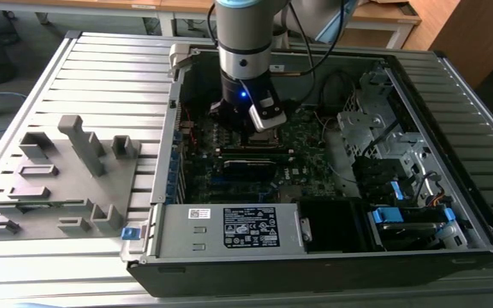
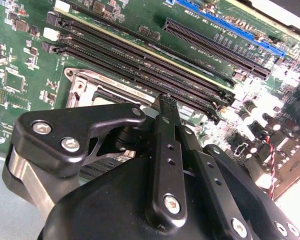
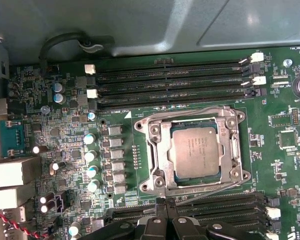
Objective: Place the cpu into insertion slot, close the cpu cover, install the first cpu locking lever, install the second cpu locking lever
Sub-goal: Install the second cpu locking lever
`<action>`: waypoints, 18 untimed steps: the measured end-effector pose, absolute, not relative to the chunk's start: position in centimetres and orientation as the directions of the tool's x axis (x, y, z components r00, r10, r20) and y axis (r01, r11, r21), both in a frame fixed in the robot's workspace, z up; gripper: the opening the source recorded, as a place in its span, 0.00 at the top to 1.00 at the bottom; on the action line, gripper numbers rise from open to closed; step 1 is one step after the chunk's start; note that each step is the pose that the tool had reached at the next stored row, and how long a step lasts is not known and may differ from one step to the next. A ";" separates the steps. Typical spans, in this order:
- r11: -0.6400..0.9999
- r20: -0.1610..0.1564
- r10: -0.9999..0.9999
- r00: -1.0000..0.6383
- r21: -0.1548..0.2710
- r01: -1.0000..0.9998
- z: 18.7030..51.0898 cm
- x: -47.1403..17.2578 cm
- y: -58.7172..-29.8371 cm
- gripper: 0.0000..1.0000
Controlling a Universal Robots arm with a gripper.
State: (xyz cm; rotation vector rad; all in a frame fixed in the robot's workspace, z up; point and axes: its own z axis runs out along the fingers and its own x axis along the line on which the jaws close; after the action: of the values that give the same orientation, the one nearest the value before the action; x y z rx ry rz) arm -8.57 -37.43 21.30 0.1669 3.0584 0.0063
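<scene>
I am looking, in the exterior view, at the grey parts stand point(image 1: 58, 179) sitting on the slatted table point(image 1: 101, 70) at the view's left, about nine o'clock from the open computer case point(image 1: 418, 212). Moving rightward, the arm point(image 1: 244, 38) is reaching straight down into the case and the gripper point(image 1: 259, 125) is hanging just over the green board point(image 1: 307, 160), a blue light glowing on its wrist. In the first wrist view the chip point(image 3: 194, 151) is lying flat in the socket point(image 3: 190, 186), framed by the silver cover point(image 3: 162, 150), which is lying down flat around it so the chip shows through the window. The thin wire levers point(image 3: 200, 111) are running along the socket's twelve and six o'clock edges; whether they are hooked I cannot tell. The gripper point(image 3: 164, 202) is sitting at six o'clock from the socket, its black fingers point(image 3: 158, 220) pressed together with nothing between them. In the second wrist view the gripper point(image 2: 166, 100) is pointing its closed tip down at the socket's rim point(image 2: 82, 82), just beside the long black memory slots point(image 2: 140, 60) running past at its twelve o'clock.
</scene>
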 end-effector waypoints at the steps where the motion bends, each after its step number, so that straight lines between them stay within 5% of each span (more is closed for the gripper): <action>1: 0.994 -0.078 0.109 -0.991 0.009 0.108 21.2 -8.6 -37.4 0.90; 18: 0.994 -0.076 0.110 -0.991 0.031 0.108 20.2 -9.0 -37.4 0.90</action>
State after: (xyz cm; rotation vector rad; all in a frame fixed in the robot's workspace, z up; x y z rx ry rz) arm -9.04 -37.43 20.25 0.1681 3.0594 0.0414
